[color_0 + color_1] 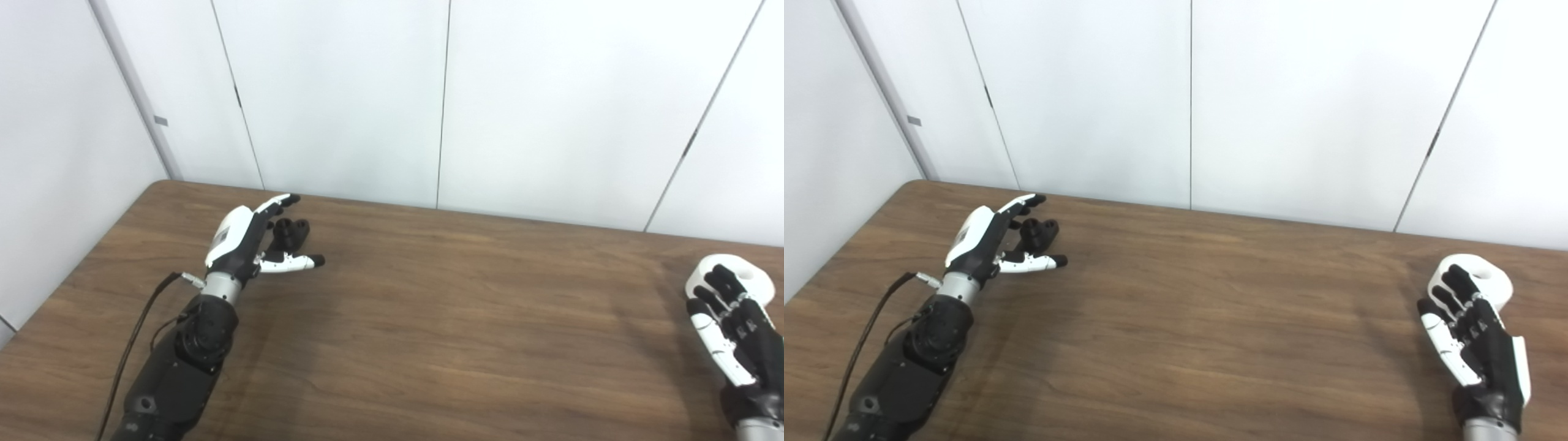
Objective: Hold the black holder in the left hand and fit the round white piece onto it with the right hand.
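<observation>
Black holder (290, 233) sits near the surface's (429, 306) far left corner, left hand (245, 242) spread wide around it, not gripping. Round white piece (1479, 278) at the right edge, right hand (1470, 331) open, fingers over it. Both look rigid, light plastic; white piece probably slick, grab its rim.

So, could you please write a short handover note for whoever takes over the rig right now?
Left hand: open, fingers spread around the black holder at the table's far left; not yet gripped.
Right hand: open, fingertips at or over the white piece at the table's right edge; contact cannot be told, no grasp.
Both parts sit on the table, far apart.
Done: both hands brought to their parts.
Left: close the left hand on the holder, pick up the white piece with the right, bring them together and fit the piece on.
</observation>
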